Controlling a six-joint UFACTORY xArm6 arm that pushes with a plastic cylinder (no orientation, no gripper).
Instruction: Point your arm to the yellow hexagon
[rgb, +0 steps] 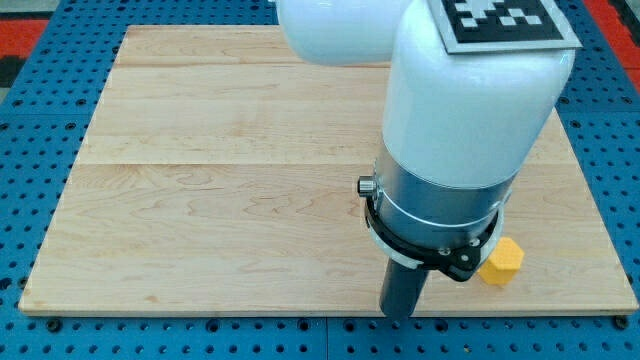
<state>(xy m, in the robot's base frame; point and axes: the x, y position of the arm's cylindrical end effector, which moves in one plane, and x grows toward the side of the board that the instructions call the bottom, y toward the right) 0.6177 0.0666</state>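
Note:
A yellow hexagon block (501, 261) lies on the wooden board (220, 200) near the view's bottom right, partly hidden behind my arm's dark flange. My white arm fills the view's upper right. Its dark rod comes down to my tip (399, 315) close to the board's bottom edge. My tip is to the left of the yellow hexagon and a little below it, apart from it by roughly a block's width or two.
A black-and-white marker tag (505, 22) sits on top of the arm. The board rests on a blue perforated base (30, 120) with a red strip at the view's top left. No other blocks show.

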